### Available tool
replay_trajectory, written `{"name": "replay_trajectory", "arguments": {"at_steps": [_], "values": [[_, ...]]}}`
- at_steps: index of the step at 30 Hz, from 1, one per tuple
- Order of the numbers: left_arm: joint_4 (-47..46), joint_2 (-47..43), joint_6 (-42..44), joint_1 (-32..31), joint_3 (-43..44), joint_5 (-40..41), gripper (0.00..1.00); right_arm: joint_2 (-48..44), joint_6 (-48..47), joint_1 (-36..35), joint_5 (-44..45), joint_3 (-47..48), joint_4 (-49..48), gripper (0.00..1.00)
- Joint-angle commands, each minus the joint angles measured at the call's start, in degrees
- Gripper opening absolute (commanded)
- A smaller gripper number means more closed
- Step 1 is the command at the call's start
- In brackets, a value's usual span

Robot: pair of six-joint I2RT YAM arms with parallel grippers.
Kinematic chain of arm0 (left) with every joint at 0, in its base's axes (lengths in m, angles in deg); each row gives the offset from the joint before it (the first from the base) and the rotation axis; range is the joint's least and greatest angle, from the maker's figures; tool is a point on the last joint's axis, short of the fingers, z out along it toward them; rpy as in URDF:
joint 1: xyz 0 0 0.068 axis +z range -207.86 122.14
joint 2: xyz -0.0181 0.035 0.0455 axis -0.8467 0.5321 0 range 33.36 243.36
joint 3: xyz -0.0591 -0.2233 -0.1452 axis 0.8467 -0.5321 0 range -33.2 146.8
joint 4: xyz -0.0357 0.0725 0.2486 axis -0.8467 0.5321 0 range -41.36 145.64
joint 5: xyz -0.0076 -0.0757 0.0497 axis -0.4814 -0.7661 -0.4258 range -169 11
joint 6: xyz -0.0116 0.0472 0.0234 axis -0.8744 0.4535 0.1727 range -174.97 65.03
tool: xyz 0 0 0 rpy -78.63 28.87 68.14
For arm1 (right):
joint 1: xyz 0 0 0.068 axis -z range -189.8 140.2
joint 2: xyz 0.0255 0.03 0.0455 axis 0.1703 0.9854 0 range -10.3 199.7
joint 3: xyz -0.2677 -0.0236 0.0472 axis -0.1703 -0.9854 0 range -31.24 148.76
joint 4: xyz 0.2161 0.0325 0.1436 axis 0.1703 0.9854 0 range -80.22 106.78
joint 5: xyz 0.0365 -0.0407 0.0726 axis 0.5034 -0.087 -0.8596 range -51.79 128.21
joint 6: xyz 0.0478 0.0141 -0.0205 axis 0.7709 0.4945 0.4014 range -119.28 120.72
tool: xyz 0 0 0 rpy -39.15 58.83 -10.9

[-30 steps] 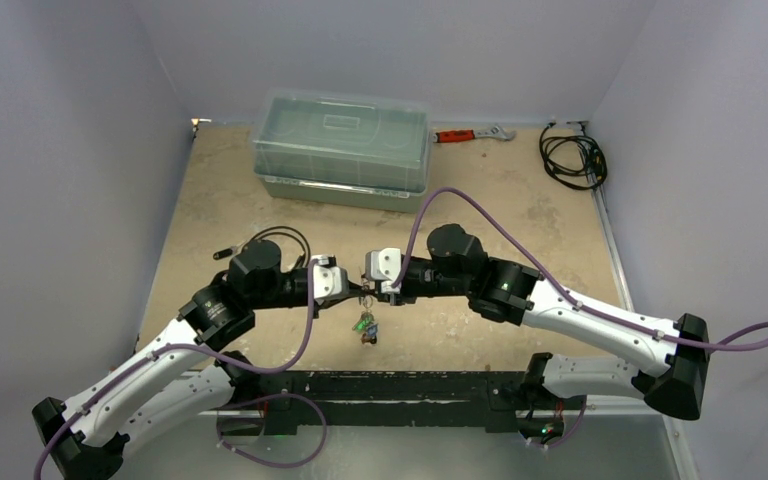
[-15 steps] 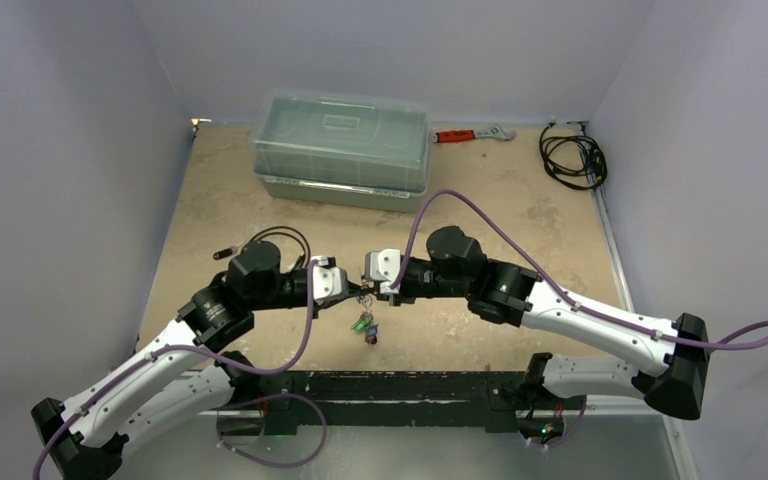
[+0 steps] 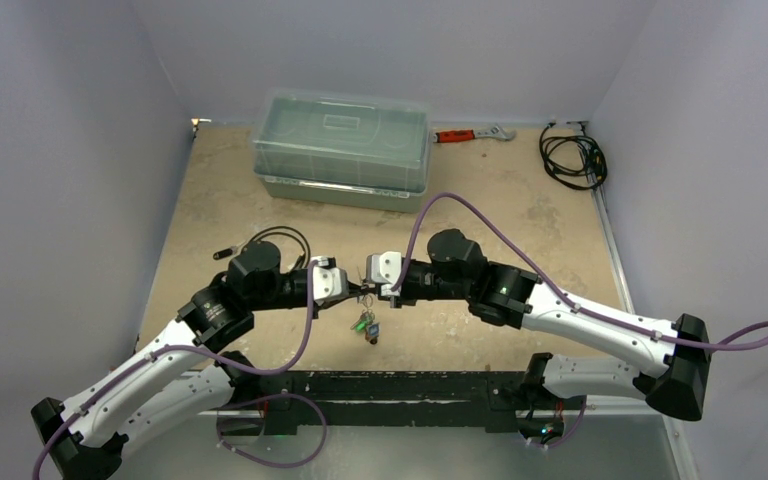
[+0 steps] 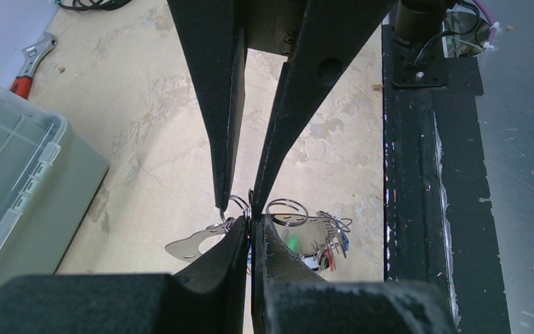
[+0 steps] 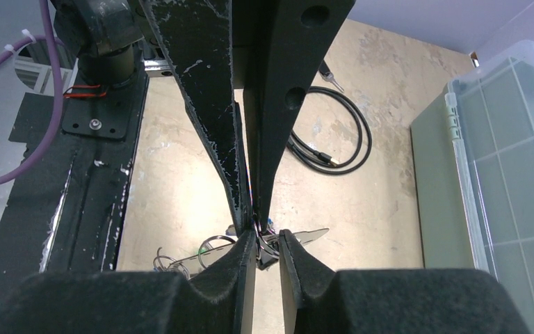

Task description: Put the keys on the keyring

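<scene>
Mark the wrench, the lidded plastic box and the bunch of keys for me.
wrench [image 3: 472,133], top view, where orange handle meets silver shaft.
lidded plastic box [image 3: 342,140], top view, centre of the lid.
bunch of keys [image 3: 365,324], top view, the green tag.

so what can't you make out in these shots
- top view: the keys are too small to count or to tell their tags apart.
- left wrist view: the left gripper is shut, and its own tips cover whatever metal it pinches.
- right wrist view: the right gripper has a bit of metal between its tips, but whether it grips that yet is unclear. The bundle below is cut off behind it.
</scene>
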Motion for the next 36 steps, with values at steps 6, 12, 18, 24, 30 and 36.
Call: {"name": "replay_trajectory", "arguments": {"at_steps": [6, 12, 18, 24, 30, 36], "values": [[-3.2, -0.1, 0.9, -1.5, 2.3, -3.2, 0.00, -0.3, -0.9, 0.0, 2.4, 0.3, -1.7, 0.11], [-3.1, -0.3, 1.2, -1.9, 2.0, -3.7, 0.00, 1.1, -1.6, 0.0, 3.6, 0.6, -1.2, 0.02], [-3.1, -0.1, 1.4, -2.4, 1.9, -3.9, 0.00, 1.4, -3.9, 0.0, 6.0, 0.7, -1.2, 0.00], [-4.0, -1.3, 0.9, -2.4, 1.3, -3.2, 0.28, -3.2, -4.7, -0.6, 7.1, -3.2, -7.6, 0.00], [-6.4, -5.9, 0.3, -2.4, -0.6, -1.2, 0.66, -8.7, -3.8, -0.8, 6.4, -7.0, -15.1, 0.00], [-9.2, -8.9, 0.5, -2.1, -1.6, -0.7, 0.65, -13.9, -1.7, -0.8, 5.4, -11.5, -23.7, 0.00]]}}
